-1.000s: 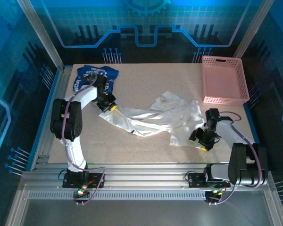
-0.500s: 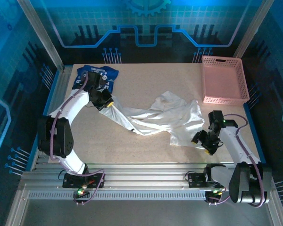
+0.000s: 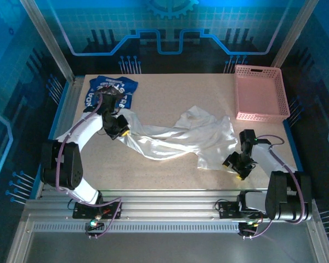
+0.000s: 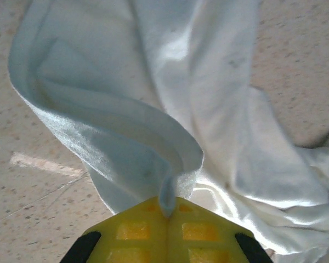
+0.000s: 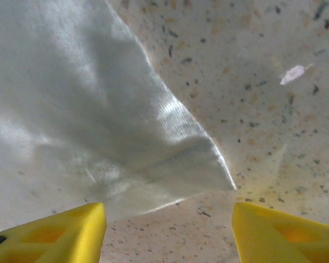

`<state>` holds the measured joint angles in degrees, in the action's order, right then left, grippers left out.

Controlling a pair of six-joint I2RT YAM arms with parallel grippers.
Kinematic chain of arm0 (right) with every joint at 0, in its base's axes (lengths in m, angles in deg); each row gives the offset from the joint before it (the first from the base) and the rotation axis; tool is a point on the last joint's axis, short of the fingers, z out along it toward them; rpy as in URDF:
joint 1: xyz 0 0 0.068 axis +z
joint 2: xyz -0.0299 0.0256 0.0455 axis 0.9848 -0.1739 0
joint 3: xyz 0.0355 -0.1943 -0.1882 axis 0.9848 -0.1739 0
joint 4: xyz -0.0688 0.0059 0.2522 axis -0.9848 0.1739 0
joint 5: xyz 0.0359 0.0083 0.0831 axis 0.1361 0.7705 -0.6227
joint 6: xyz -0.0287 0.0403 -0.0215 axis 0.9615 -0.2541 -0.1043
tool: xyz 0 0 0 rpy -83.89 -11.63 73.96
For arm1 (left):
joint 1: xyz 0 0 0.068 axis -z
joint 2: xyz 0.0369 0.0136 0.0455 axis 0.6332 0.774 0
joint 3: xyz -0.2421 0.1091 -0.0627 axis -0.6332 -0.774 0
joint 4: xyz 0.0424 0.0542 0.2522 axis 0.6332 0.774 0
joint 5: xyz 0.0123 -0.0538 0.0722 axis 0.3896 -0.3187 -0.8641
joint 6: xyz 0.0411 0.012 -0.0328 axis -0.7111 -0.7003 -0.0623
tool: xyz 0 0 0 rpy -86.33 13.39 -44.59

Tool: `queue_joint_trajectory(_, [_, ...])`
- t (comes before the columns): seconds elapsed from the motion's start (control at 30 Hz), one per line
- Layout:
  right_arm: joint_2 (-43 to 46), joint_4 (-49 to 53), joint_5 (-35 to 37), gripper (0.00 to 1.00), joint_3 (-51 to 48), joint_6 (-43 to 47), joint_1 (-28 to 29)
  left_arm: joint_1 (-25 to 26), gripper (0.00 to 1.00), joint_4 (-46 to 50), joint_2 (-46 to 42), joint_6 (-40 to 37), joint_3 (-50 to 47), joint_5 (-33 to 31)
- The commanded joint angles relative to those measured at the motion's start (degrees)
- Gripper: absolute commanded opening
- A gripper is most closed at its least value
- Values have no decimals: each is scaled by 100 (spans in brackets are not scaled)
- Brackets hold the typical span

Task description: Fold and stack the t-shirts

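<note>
Here the left gripper [image 4: 168, 212] pinches the white t-shirt [image 4: 208, 109] (at a fold). The right gripper [image 5: 169, 222] stands open over its corner.

A white shirt [image 5: 71, 109] covers the upper left and narrows to a pointed corner low in the middle. It lies flat on a speckled table [image 5: 263, 109], with a soft crease running across it near the hem. The right gripper [image 5: 167, 233] stands wide apart, its two yellow fingertips [image 5: 285, 233] at the bottom corners. The shirt's corner sits between them, nearer the right one, and neither clamps it.
</note>
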<state>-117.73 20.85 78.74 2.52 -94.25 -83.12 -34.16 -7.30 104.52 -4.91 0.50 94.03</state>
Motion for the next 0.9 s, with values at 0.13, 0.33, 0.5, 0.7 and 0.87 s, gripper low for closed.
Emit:
queue_joint_trajectory(0.13, [-155,-371,15,62,-189,-96,-73,-116,3,-164,-456,196,-779,-305])
queue_joint_trajectory(0.33, [-360,-487,52,57,-183,-37,-73,-320,3,-199,-817,340,-1257,-555])
queue_joint_trajectory(0.5, [-505,-628,43,44,-191,-42,-71,-524,4,-195,-1027,539,-1588,-709])
queue_joint_trajectory(0.7, [-503,-627,3,18,-160,38,-67,-605,0,-221,-1326,713,-1799,-733])
queue_joint_trajectory(0.87, [-234,-471,32,12,-150,37,-73,-600,0,-181,-1510,732,-1799,-698])
